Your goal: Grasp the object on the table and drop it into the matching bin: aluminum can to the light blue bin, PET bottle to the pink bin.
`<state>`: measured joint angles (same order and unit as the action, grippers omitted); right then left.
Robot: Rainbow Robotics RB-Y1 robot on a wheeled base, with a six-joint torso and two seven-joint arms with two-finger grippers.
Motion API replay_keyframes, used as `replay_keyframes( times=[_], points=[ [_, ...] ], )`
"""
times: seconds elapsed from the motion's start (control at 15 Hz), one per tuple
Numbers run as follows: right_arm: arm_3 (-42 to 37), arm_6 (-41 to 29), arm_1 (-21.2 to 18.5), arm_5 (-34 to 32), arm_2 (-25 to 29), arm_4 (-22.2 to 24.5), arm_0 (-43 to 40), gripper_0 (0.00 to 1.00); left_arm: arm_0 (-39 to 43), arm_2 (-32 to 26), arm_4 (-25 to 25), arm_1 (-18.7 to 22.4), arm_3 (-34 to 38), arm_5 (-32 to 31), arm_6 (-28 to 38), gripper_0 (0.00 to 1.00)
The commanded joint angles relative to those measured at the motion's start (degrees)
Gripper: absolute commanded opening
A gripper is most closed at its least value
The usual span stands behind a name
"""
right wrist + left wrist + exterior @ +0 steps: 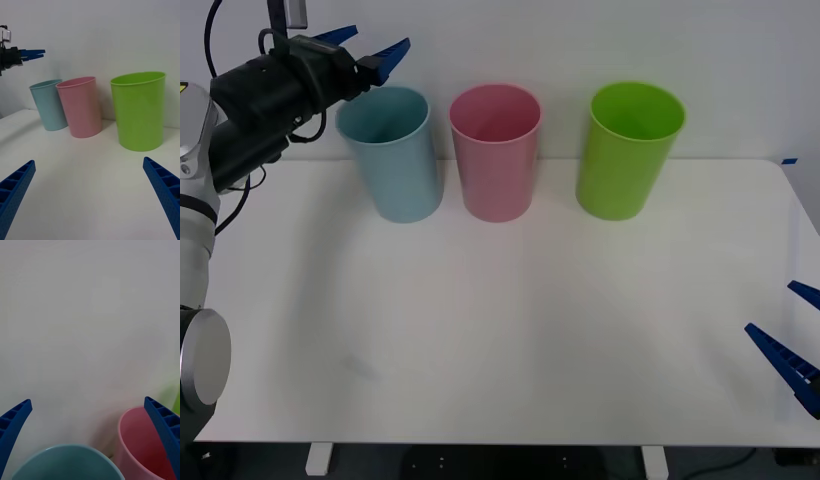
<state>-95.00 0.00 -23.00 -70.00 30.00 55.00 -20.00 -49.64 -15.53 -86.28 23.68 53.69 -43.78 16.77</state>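
My left gripper [370, 48] hangs open above the rear left rim of the light blue bin [391, 152], nothing between its blue fingers; it also appears far off as the left gripper [33, 53]. In the left wrist view the light blue bin [67, 463] lies just below the open gripper [90, 435], the pink bin [140, 444] beside it. The pink bin [495, 150] stands next to the blue one at the back of the white table [500, 330]. The aluminum can is out of view. My right gripper [792, 335] hangs open above the table's right front edge.
A lime green bin [628, 148] stands right of the pink bin, seen also as the green bin [139, 110] in the right wrist view. A white wall runs right behind the three bins. The table surface in front of the bins is bare.
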Motion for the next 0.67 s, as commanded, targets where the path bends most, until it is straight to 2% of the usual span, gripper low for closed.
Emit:
replay_keyframes(
  times=[0.07, 0.47, 0.67],
  points=[
    [0.0, 0.0, 0.0, 0.0, 0.0, 0.0, 0.0, 1.0, 1.74, -0.03, 4.28, 1.29, 0.01, -2.89, -0.95, 1.0],
    [0.0, 0.0, 0.0, 0.0, 0.0, 0.0, 0.0, 1.0, 7.1, -0.03, 11.66, 5.5, 1.15, -9.75, -3.41, 1.0],
    [0.0, 0.0, 0.0, 0.0, 0.0, 0.0, 0.0, 1.0, 12.9, -0.29, 15.53, 6.73, 6.33, -11.5, -3.5, 1.0]
  ],
)
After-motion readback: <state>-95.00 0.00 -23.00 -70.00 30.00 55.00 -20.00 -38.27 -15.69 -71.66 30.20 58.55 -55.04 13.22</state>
